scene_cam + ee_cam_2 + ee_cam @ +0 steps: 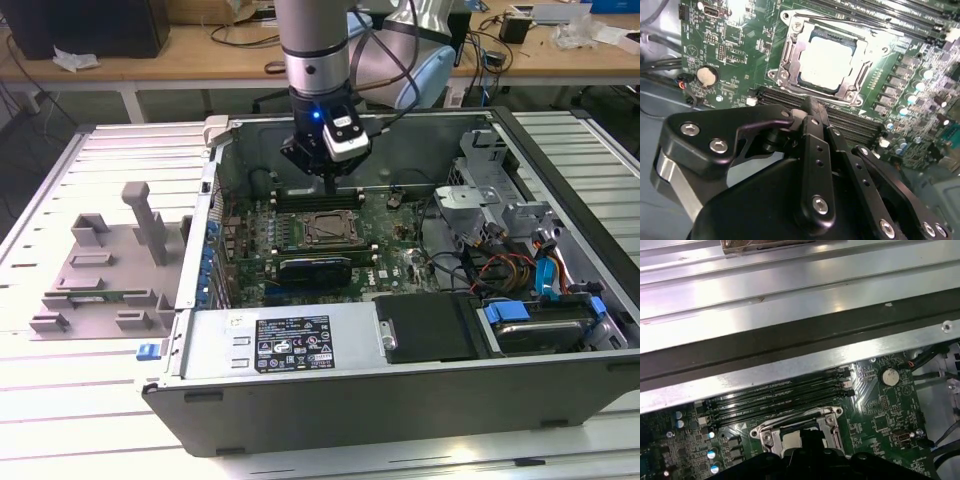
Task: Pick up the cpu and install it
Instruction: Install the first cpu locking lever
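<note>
- Cpu [827, 62] sat in the socket frame [790, 60] on the board [735, 45], silver top up, seemingly already seated; frame looked open around it.
- Gripper [330, 185] hung over the board inside the case [300, 390], above the memory slots [315, 197]; cpu lay just past the tips, lower down, not touching.
- Jaws looked closed w/ nothing btwn them, though the tips were partly hidden – prob. empty.
- Room: slots hard beside the frame on one side, case wall [790, 305] beyond them; open space above the socket.
- Grey fixture [110, 265] on the surface [60, 400] outside the case, at the exterior view's left.
</note>
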Robot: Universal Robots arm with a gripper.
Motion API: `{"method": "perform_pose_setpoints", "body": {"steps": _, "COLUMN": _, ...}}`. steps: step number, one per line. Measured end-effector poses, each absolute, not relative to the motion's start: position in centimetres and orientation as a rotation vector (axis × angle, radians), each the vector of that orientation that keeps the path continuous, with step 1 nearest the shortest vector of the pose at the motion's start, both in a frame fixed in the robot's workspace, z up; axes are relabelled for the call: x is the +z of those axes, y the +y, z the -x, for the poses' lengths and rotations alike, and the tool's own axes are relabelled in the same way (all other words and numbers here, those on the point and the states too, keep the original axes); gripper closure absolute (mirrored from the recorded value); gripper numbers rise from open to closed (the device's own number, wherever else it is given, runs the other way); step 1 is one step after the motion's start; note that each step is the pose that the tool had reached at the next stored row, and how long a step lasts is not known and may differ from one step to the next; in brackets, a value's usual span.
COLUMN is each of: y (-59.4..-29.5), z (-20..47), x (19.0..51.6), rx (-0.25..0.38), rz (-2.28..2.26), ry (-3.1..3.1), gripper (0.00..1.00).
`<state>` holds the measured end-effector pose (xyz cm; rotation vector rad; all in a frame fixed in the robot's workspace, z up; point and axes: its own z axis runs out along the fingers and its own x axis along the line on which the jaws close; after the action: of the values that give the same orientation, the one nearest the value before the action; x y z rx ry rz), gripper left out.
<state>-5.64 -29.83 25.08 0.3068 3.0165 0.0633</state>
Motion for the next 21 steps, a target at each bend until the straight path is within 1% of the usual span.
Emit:
{"method": "perform_pose_setpoints", "body": {"steps": 4, "y": -29.8, "z": 5.6, "x": 24.9, "rx": 0.044, "rz": -0.244, "ry": 3.025, "gripper": 0.89}}
{"method": "perform_pose_setpoints", "body": {"steps": 7, "y": -30.0, "z": 5.6, "x": 24.7, "rx": 0.044, "rz": -0.198, "ry": 3.03, "gripper": 0.89}}
{"method": "perform_pose_setpoints", "body": {"steps": 15, "y": -31.7, "z": 5.6, "x": 23.9, "rx": 0.046, "rz": -0.143, "ry": 3.035, "gripper": 0.89}}
{"method": "perform_pose_setpoints", "body": {"steps": 17, "y": -31.8, "z": 5.6, "x": 23.9, "rx": 0.031, "rz": -0.13, "ry": 3.04, "gripper": 0.89}}
{"method": "perform_pose_setpoints", "body": {"steps": 21, "y": -31.8, "z": 5.6, "x": 23.7, "rx": -0.04, "rz": -0.072, "ry": 3.05, "gripper": 0.89}}
